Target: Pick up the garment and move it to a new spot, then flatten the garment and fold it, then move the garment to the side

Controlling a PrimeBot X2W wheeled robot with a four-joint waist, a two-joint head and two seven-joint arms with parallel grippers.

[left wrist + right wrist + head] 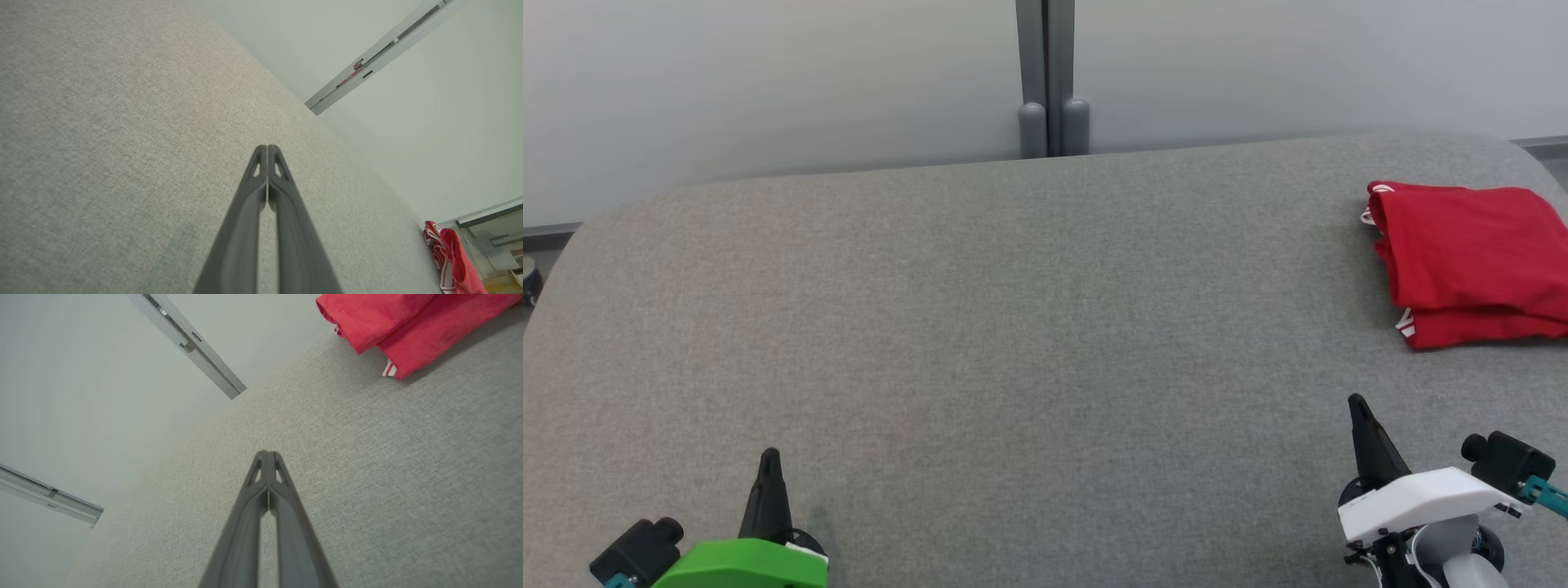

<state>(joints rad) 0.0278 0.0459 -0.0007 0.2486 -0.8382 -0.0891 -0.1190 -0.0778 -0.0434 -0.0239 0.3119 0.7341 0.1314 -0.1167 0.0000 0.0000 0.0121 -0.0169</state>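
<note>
One garment (1470, 261): red, folded, ahead and to the right of the right gripper (1357, 400), well apart from it, and far right of the left gripper (769, 453). White trim at two spots on its edge.

Two grippers, both closed and empty, with two dark fingers (241, 237) each, four in all.

Two cameras, black: left camera (637, 551) just left of the left gripper, right camera (1503, 461) just right of the right.

Two shells: green shell (743, 563), white shell (1421, 494).

One table (1013, 327), grey, under both grippers.

One post (1052, 65) far ahead, between the grippers, with two stubs (1031, 126) at its foot.

Two panels (768, 82), one each side of the post.
</note>
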